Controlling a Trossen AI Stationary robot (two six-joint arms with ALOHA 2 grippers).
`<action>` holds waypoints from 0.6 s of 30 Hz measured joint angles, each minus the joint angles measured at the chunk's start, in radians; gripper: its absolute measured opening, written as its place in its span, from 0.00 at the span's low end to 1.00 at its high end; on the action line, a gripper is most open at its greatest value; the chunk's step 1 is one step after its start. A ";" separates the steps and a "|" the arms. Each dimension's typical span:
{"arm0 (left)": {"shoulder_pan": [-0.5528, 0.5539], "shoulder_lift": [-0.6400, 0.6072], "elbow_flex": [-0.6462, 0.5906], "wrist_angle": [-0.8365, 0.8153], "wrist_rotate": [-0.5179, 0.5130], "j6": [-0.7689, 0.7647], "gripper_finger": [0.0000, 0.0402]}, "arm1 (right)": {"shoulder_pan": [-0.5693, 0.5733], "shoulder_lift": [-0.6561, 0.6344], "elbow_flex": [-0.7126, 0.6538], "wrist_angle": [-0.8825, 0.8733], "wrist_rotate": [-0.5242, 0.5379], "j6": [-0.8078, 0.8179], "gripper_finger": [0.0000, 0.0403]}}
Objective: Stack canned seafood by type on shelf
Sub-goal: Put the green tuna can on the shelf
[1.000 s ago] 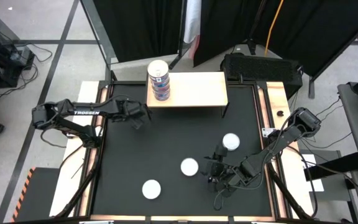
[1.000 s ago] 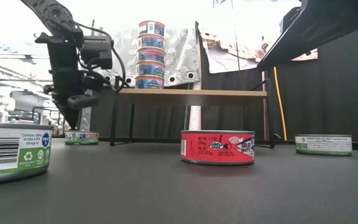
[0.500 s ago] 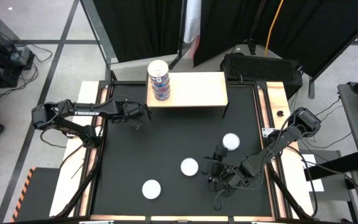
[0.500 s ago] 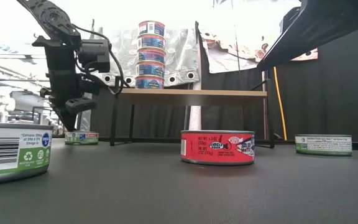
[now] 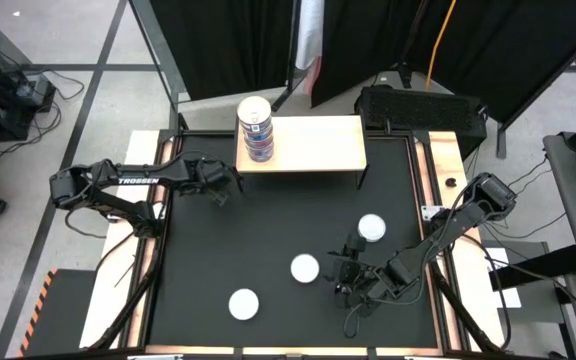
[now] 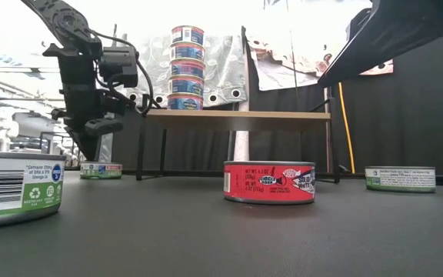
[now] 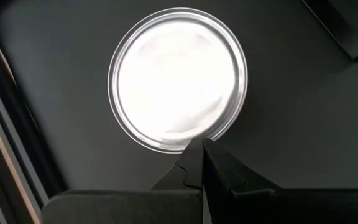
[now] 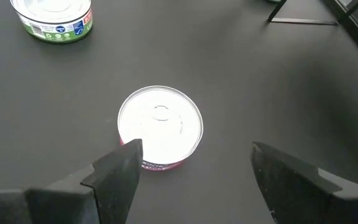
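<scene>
Wood-topped shelf [image 5: 313, 145] sits at 12 o'clock on the mat [image 5: 268, 225], with five blue tins [image 5: 255, 125] stacked at its 9 o'clock end. Little has changed in the last second. The left gripper [image 5: 224, 188], at 10 o'clock, has only bobbed slightly. Its fingers are pressed together and empty above a tin [image 7: 178, 78]. The right gripper [image 5: 346, 272], at 5 o'clock, has not moved, and its fingers are spread either side of the red tin [image 8: 160, 127] without touching it. No other tin has reached the shelf, so the loose ones still wait, and the red tin looks likeliest to go next.
</scene>
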 joint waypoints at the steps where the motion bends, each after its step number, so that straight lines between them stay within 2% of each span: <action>1: 0.000 0.000 0.000 0.000 0.000 0.000 0.00 | 0.000 0.000 0.000 0.000 0.000 0.000 0.73; 18: 0.000 0.000 -0.013 0.007 0.022 -0.004 0.00 | 0.000 0.000 0.000 0.000 -0.006 0.000 0.73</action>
